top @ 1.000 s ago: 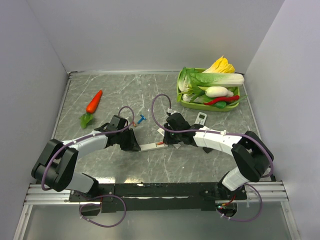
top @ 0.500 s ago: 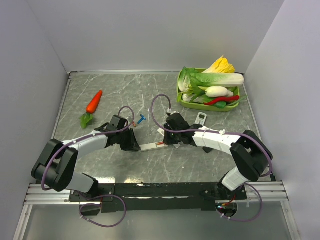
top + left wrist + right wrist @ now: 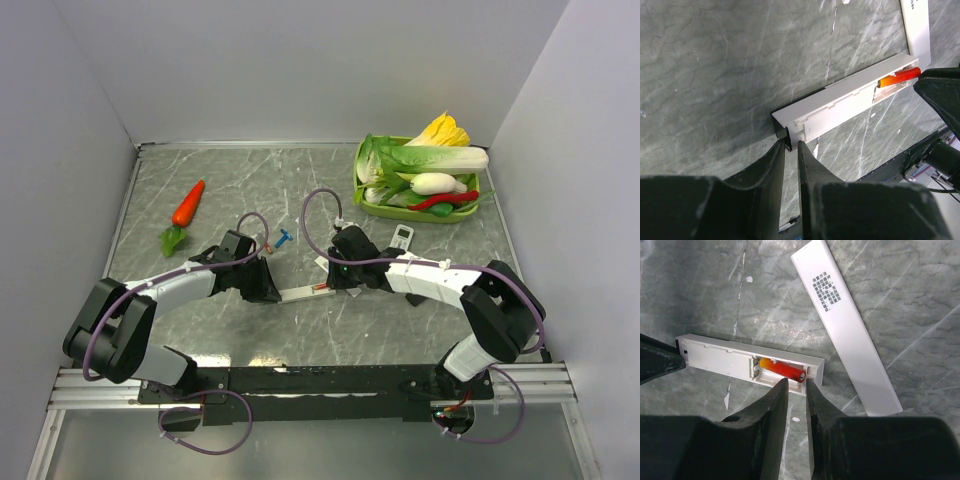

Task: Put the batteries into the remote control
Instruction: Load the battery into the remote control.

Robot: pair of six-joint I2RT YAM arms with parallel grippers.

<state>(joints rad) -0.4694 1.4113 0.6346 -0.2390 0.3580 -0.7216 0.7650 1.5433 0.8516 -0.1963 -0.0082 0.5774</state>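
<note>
A: Left gripper (image 3: 791, 145) status?
B: Nearly closed, clamped on end of remote control (image 3: 840, 102), flat on table (image 3: 200, 190).
A: Right gripper (image 3: 795, 383)?
B: Narrowly parted, gripping nothing; tips at compartment edge, beside battery (image 3: 782, 370) seated inside. Back cover (image 3: 845, 320) lying near.

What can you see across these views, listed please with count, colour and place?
remote control: one, white, slim, table centre, battery bay open
batteries: two visible, red-orange, one lying in the remote's bay, one on the table beside the T-shaped piece
back cover: one, white, flat on the table beside the bay end
small remote: one, white, right of centre
T-shaped piece: one, blue, behind the slim remote
carrot: one, orange with green top, far left
tray: one, green, far right, holding vegetables in green, white, yellow, red
table: one, grey marbled
left gripper: black, jaws clamped on the remote's plain end
right gripper: black, jaws narrowly apart at the battery; grip unclear
</note>
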